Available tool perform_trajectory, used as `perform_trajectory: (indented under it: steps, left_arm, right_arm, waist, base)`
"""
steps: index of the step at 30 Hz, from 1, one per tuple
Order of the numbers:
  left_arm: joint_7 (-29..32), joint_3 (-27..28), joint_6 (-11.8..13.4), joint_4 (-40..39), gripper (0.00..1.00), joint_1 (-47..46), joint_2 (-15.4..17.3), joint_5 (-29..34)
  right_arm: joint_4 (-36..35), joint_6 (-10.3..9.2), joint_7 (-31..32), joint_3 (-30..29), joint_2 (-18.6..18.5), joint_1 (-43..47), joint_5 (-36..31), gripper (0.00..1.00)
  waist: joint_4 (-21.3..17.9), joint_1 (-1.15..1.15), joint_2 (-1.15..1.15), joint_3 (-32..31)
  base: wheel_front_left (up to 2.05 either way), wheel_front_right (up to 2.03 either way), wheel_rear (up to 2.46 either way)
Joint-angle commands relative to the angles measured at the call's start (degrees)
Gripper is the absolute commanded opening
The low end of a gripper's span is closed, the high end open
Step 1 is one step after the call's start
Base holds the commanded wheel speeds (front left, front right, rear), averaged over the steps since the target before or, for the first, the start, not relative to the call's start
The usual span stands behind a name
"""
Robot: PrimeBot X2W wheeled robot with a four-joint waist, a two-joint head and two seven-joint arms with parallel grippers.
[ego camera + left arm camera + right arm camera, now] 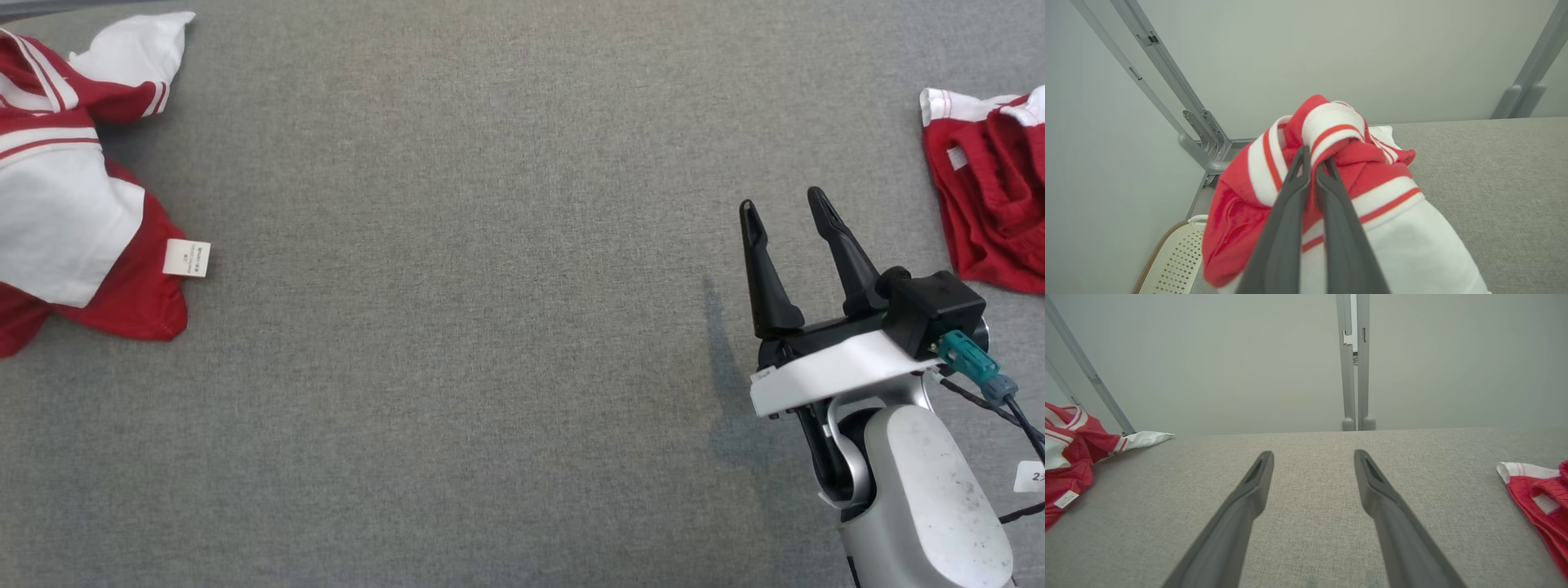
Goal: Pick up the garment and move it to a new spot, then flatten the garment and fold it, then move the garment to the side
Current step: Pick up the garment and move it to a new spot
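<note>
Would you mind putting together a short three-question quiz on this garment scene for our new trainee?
1. True or false: the right gripper is holding a garment.
2. What is the left gripper shut on? A) the red-and-white striped garment B) a blue towel C) nothing
3. How many garments show on the grey table in the head view?

Key:
1. False; it stands open over bare table.
2. A.
3. Two: the red-and-white striped garment at the left edge and a red garment at the right edge.
</note>
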Motion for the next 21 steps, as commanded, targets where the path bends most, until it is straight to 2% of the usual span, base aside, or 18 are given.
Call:
perform_trajectory:
  steps: [1, 13, 21]
  left_arm:
    - [0.06, -0.34, -0.09, -1.05, 0.00, -0.81, 1.00, 0.57]
    - [3.38, -3.31, -0.01, -14.30, 0.00, 1.89, 4.25, 2.36]
    - [7.88, -6.19, 2.04, -26.21, 0.00, 3.87, 1.85, 2.54]
  right_arm:
    - [0.52, -0.04, -0.55, 0.07, -0.13, 0.68, 0.54, 1.00]
    - [4.27, -0.04, -2.18, 0.48, -0.12, 3.20, 2.76, 1.00]
    - [4.67, -0.04, -2.38, 0.50, -0.13, 4.95, 3.00, 1.00]
  waist:
    - [-0.19, 0.00, 0.00, -3.65]
    - [-2.55, 0.00, 0.00, -12.22]
    - [-6.12, 0.00, 0.00, -14.83]
  base:
    - [0.00, 0.00, 0.00]
    - [0.00, 0.00, 0.00]
    - [0.00, 0.00, 0.00]
